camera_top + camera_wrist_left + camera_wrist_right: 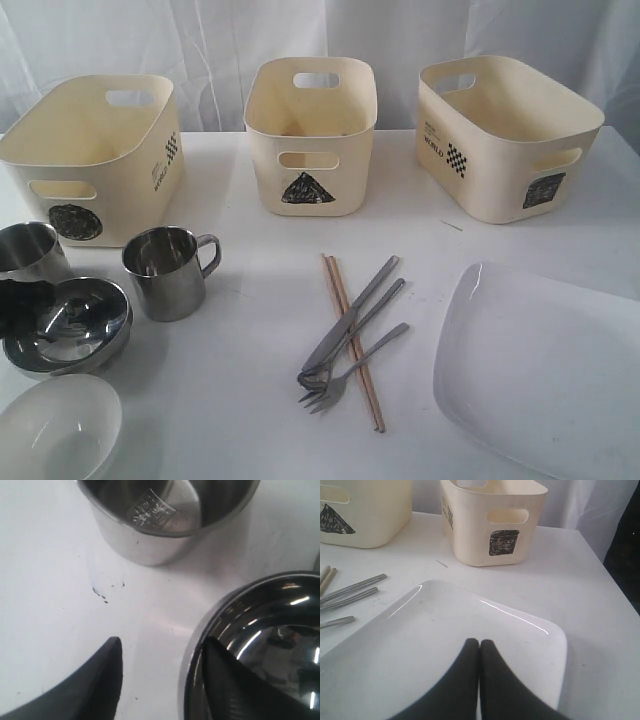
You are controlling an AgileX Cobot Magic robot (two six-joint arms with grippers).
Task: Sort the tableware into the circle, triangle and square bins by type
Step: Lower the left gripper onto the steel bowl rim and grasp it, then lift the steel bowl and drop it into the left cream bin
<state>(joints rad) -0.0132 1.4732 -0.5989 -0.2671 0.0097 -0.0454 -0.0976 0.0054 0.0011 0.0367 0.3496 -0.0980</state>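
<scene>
- The left claw (161, 645) is being held with its jaws wide apart: one finger (100, 680) is being kept outside the steel bowl (270, 625) and the other is dipping inside it, so the rim is being straddled. This looks like a pinch on the bowl's wall being prepared.
- Nothing is being clamped yet. The bowl is being left standing on the surface (50, 555), near a steel mug (165, 525).
- In the exterior view the bowl is being shown in front of the circle bin (90, 150), judged its likely destination.
- The right claw (479, 645) is being held with its jaws pressed together and empty, over the white plate (445, 620). The plate is not being touched.
- The plate is lying near the square bin (490, 525), which is probably where it is being sorted to.
</scene>
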